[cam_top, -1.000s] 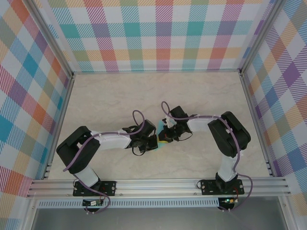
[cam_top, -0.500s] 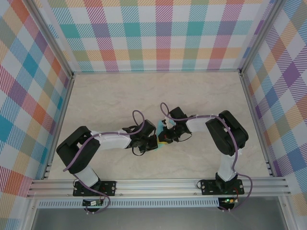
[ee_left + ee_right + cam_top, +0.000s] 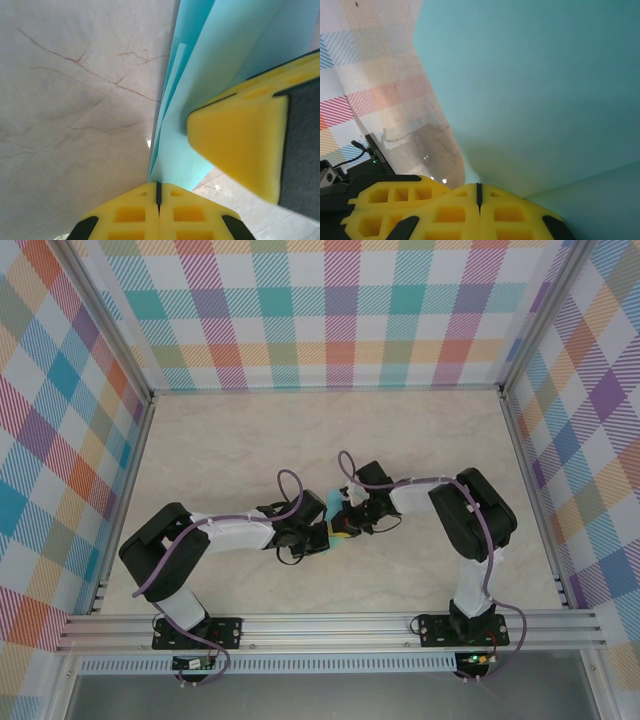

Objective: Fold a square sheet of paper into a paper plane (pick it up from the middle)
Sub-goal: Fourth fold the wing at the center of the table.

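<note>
A pale marble-patterned tabletop point(image 3: 200, 440) lies inside pastel plaid walls point(image 3: 340, 310), and both arms reach to its middle and meet there.

The black-and-yellow left gripper point(image 3: 158, 192) is clenched, its two yellow fingertips pressed flat together. The lower corner of the thin matte turquoise paper sheet point(image 3: 225, 45), already folded into several layers, runs down to that seam and looks pinched in it. The black-and-yellow right gripper point(image 3: 478, 192) is also clenched. From its wrist camera the turquoise paper sheet rises straight out of its fingertip seam, with a soft crease leading off to the right, so I judge it nipped there too. From above, the turquoise paper sheet sits between the two grippers, mostly hidden under them.

What could go wrong, as I judge it:
- A tear. Both pinches sit close together on thin paper, so if the arms pull apart or twist against each other, the sheet could rip at a pinch.
- A slip. The left pinch looks to catch only a corner, so a small tug could free it and let the layers spring open.
- A skewed crease. The stacked edges seen from the left wrist are slightly fanned, and pressing them like that would set the fold off-line.
- A knock. The fingers are just beside one another, so a careless move could bump them together.
</note>
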